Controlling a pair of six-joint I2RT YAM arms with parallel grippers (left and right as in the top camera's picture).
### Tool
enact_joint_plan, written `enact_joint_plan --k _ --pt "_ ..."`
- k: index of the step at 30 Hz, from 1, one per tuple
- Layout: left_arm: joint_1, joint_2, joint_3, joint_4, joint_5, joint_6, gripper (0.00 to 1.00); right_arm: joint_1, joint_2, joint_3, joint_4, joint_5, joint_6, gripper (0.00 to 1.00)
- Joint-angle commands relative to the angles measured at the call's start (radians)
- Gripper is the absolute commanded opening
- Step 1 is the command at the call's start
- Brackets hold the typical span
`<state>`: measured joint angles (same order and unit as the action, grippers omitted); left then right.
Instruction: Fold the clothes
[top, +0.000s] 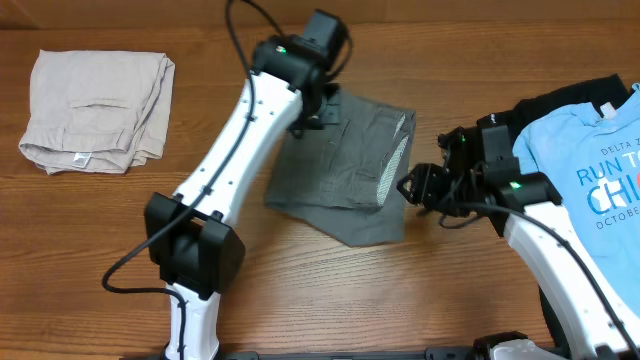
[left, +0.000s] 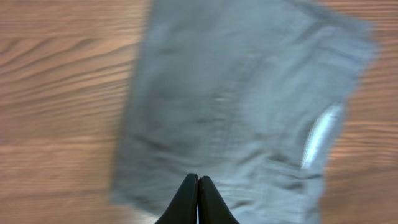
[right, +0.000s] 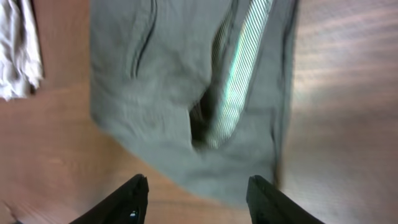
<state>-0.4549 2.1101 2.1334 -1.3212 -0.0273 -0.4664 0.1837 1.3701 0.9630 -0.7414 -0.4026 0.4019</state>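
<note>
Overhead, the grey shorts lie folded over, my left fingers pressed together, right fingers spread; I judge one fold remains

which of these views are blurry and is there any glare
Overhead: sharp, evenly lit; left wrist: the mid-grey woven shorts and brown wooden table look smeared; right wrist: soft blur, pale sheen on the wood at right.

Printed in white on the light blue T-shirt at the right edge: "DELTA Z" in small letters, "RUN T" larger below, then "CHI" larger still, and lowest what looks like "OCTOBER". Each line cut off by the frame.
</note>
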Motion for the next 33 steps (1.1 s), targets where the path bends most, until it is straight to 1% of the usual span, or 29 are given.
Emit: enact_joint_plan --k 1,2,5,9,15,16,17,18,19,20,23,25,30,32,33 --pt "0.09 0.001 -0.003 -0.074 -0.044 0.024 0.09 0.0 0.127 0.018 0.118 -0.115 0.047 0.57" --pt "0.115 0.001 -0.003 -0.108 -0.049 0.025 0.11 0.0 0.192 0.018 0.179 -0.155 0.072 0.57" --pt "0.16 0.001 -0.003 -0.155 -0.055 0.025 0.13 0.008 0.305 0.018 0.265 -0.19 0.109 0.57" --pt "0.191 0.001 -0.003 -0.188 -0.058 0.026 0.13 0.02 0.422 0.018 0.348 -0.243 0.126 0.56" --pt "0.193 0.001 -0.003 -0.191 -0.062 0.026 0.14 0.053 0.454 0.018 0.428 -0.277 0.127 0.56" --pt "0.193 0.001 -0.003 -0.191 -0.062 0.026 0.14 0.056 0.454 0.018 0.441 -0.283 0.155 0.54" --pt "0.193 0.001 -0.003 -0.191 -0.062 0.026 0.14 0.056 0.454 0.018 0.442 -0.283 0.171 0.47" --pt "0.193 0.001 -0.003 -0.191 -0.062 0.026 0.14 0.056 0.454 0.018 0.441 -0.283 0.18 0.43" --pt "0.193 0.001 -0.003 -0.192 -0.062 0.026 0.14 0.057 0.454 0.018 0.441 -0.283 0.179 0.31" --pt "0.193 0.001 -0.003 -0.192 -0.062 0.026 0.14 0.057 0.454 0.018 0.44 -0.281 0.179 0.04" --pt "0.193 0.001 -0.003 -0.194 -0.062 0.026 0.14 0.053 0.444 0.023 0.441 -0.301 0.17 0.04" --pt "0.193 0.001 -0.003 -0.194 -0.062 0.039 0.14 0.042 0.419 0.042 0.399 -0.327 0.148 0.04" --pt "0.193 0.001 -0.003 -0.192 -0.062 0.04 0.15 0.031 0.303 0.076 0.187 -0.303 0.141 0.04" --pt "0.193 0.001 -0.003 -0.192 -0.062 0.04 0.16 0.035 0.279 0.076 0.097 -0.219 0.142 0.04" --pt "0.193 0.001 -0.003 -0.192 -0.062 0.04 0.16 0.038 0.28 0.074 0.031 -0.133 0.142 0.04"
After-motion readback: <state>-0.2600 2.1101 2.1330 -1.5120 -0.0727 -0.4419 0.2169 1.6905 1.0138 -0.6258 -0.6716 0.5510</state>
